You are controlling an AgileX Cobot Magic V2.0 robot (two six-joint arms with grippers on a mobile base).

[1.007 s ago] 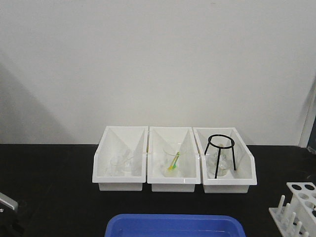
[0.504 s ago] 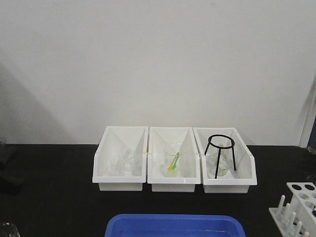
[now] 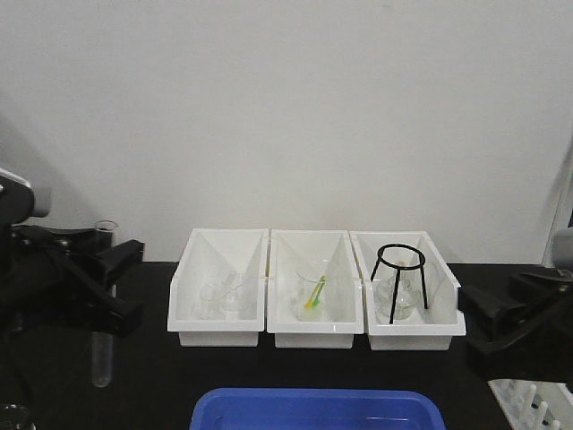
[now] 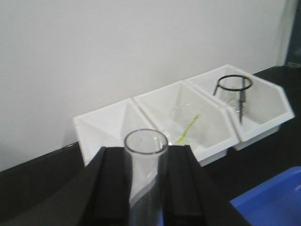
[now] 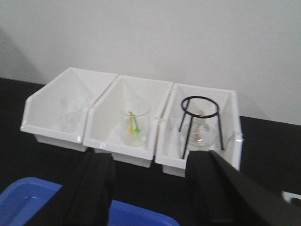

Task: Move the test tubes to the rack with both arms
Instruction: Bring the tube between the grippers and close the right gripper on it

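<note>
My left gripper (image 3: 125, 282) is shut on a clear glass test tube (image 3: 100, 358) and holds it upright above the black table at the left. In the left wrist view the test tube's open rim (image 4: 146, 141) sits between the two black fingers of the gripper (image 4: 146, 188). My right gripper (image 3: 467, 327) is at the right, open and empty. In the right wrist view its jaws (image 5: 150, 188) stand wide apart. The white rack (image 3: 528, 400) is mostly hidden behind the right arm; only some pegs show at the bottom right.
Three white bins (image 3: 219, 336) stand in a row at the back against the wall, holding glassware, and the right one (image 3: 414, 340) holds a black ring stand (image 3: 399, 260). A blue tray (image 3: 313, 408) lies at the front centre. A glass rim (image 3: 11, 414) shows bottom left.
Both arms have risen into the front view. The left one came up holding the test tube. The right one now covers most of the rack.
</note>
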